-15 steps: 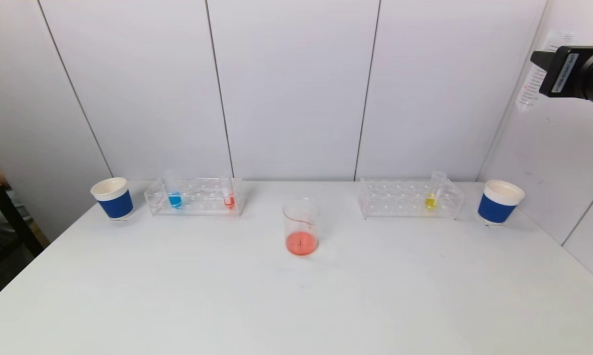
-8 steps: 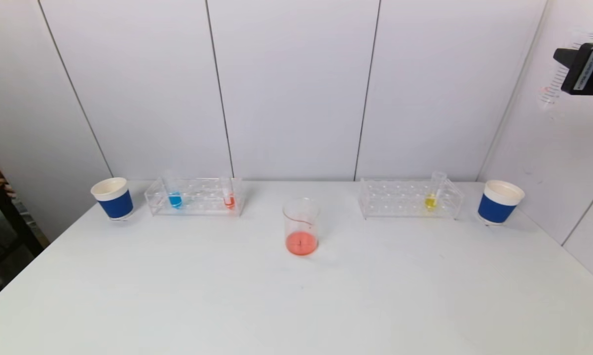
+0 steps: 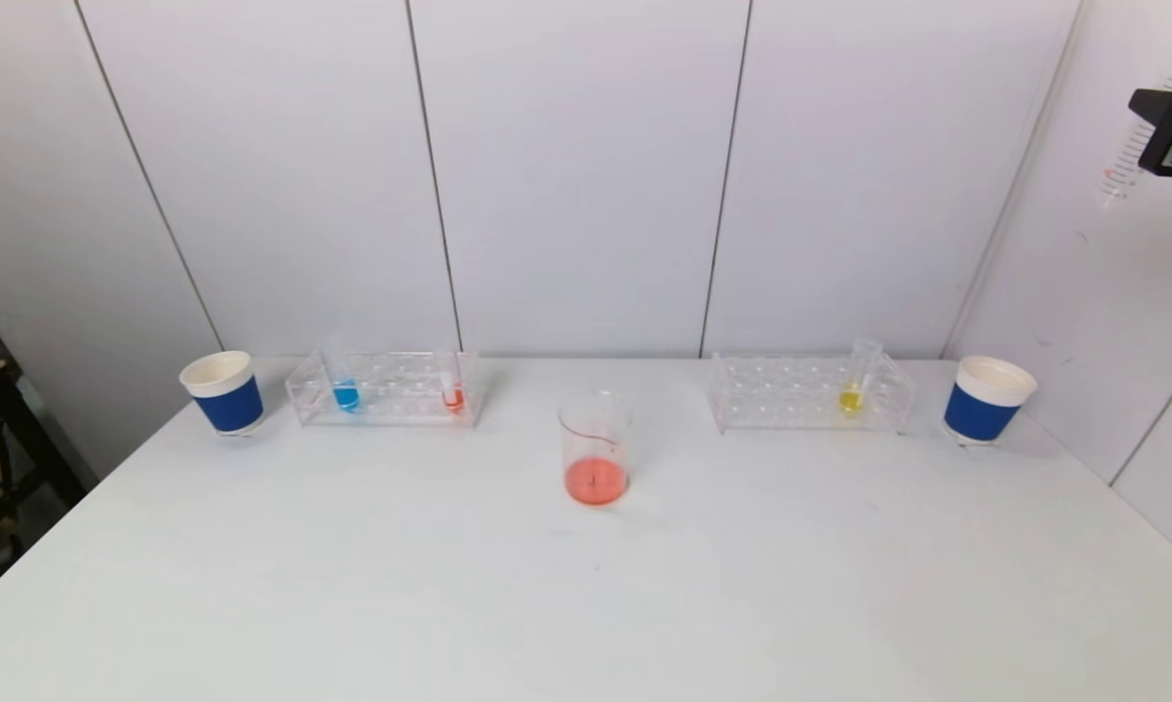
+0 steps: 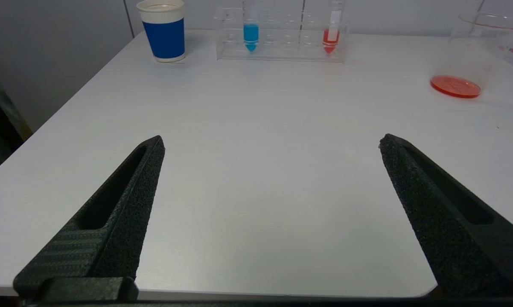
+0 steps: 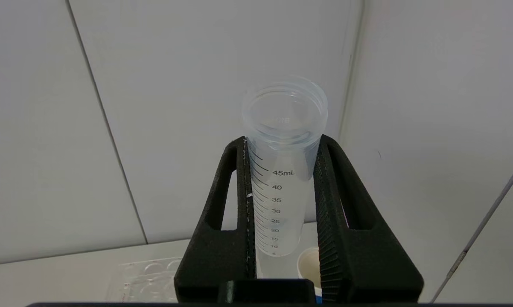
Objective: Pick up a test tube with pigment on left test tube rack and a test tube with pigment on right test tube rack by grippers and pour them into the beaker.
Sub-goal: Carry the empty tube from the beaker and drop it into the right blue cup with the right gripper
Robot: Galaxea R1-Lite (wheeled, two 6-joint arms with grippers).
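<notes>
The glass beaker stands mid-table with red liquid in its bottom. The left rack holds a blue-filled tube and a red-filled tube. The right rack holds a yellow-filled tube. My right gripper is high at the far right, above the right cup, shut on a clear graduated tube that looks empty. My left gripper is open and empty low over the table's near left part, out of the head view.
A blue-banded paper cup stands left of the left rack, and another stands right of the right rack. The white table ends at walls behind and on the right.
My right gripper has moved further right with the clear tube, now mostly past the head view's edge. Racks, beaker and cups have not moved.
</notes>
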